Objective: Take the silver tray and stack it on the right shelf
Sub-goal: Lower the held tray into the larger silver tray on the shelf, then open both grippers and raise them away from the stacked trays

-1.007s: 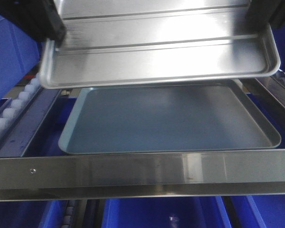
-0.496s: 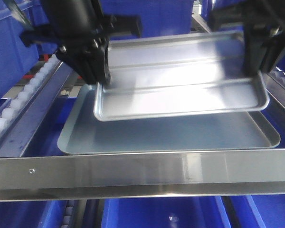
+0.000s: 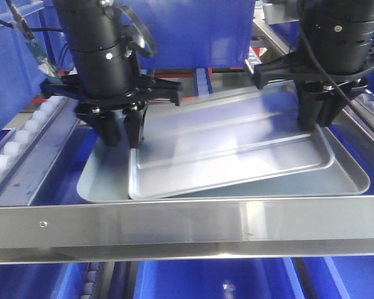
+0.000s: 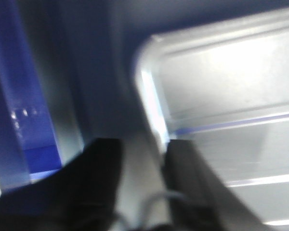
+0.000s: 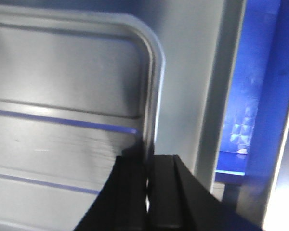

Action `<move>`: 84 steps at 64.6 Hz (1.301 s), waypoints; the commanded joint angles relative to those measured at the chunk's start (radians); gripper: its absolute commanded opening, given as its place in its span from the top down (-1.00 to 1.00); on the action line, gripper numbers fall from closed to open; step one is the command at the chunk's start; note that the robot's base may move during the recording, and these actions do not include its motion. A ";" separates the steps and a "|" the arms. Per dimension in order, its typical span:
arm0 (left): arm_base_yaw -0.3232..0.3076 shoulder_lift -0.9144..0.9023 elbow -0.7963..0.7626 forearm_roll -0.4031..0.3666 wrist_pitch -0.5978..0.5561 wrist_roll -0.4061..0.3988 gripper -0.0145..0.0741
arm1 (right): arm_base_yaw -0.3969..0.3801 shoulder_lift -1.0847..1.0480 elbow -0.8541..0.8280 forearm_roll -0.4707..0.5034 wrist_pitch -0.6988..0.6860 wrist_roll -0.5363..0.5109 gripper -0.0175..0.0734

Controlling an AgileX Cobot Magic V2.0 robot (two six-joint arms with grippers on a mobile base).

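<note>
The silver tray [image 3: 237, 143], shiny with two ribs, lies tilted on the larger dull grey tray [image 3: 103, 180] on the shelf straight ahead, behind its flat steel front bar [image 3: 187, 227]. My left gripper [image 3: 123, 138] is at the tray's left rim. In the left wrist view [image 4: 144, 154] its fingers stand apart on either side of the rim of the tray [image 4: 231, 86]. My right gripper [image 3: 318, 121] is at the tray's far right rim. In the right wrist view [image 5: 148, 166] its jaws are pinched on the rim of the tray [image 5: 62, 86].
White rollers [image 3: 19, 146] run along the shelf's left rail, and more show at the right [image 3: 371, 103]. A blue bin [image 3: 199, 31] stands behind the trays. More blue bins [image 3: 212, 277] sit below the front bar.
Both arms have come down and forward with the silver tray. It was held high above the grey tray and now rests on it. The left fingers have parted.
</note>
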 commanded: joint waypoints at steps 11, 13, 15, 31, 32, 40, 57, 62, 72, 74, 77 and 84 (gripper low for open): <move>0.006 -0.053 -0.044 0.024 -0.013 0.006 -0.26 | -0.003 -0.042 -0.039 -0.044 -0.009 -0.015 -0.69; 0.006 -0.053 -0.052 0.024 -0.008 0.006 -0.26 | -0.003 -0.042 -0.039 -0.044 -0.005 -0.015 -0.81; 0.006 -0.053 -0.057 0.024 -0.006 0.006 -0.26 | -0.003 -0.043 -0.039 -0.044 0.002 -0.015 -0.79; 0.004 -0.114 -0.099 0.020 0.035 0.006 -0.24 | -0.003 -0.093 -0.040 -0.044 0.050 -0.015 -0.73; 0.004 -0.121 -0.099 0.018 0.037 0.006 -0.23 | -0.003 -0.101 -0.040 -0.044 0.051 -0.015 -0.73; -0.014 -0.215 -0.082 0.047 0.040 0.006 -0.01 | -0.003 -0.183 -0.039 -0.044 0.069 -0.039 -0.61; -0.045 -0.466 0.133 0.083 -0.065 0.006 0.72 | -0.003 -0.374 0.039 -0.044 0.092 -0.056 0.50; -0.045 -0.553 0.230 0.083 -0.125 0.006 0.92 | -0.002 -0.449 0.094 -0.044 0.079 -0.057 0.49; -0.047 -0.718 0.464 0.125 -0.293 0.006 0.90 | -0.002 -0.610 0.253 -0.044 0.005 -0.069 0.49; -0.047 -0.751 0.513 0.131 -0.339 0.006 0.90 | -0.002 -0.648 0.291 -0.044 -0.019 -0.074 0.49; -0.047 -0.798 0.582 0.138 -0.403 0.006 0.90 | -0.002 -0.700 0.342 -0.044 -0.051 -0.084 0.49; -0.049 -0.910 0.723 0.142 -0.530 0.006 0.90 | -0.002 -0.827 0.452 -0.044 -0.120 -0.092 0.49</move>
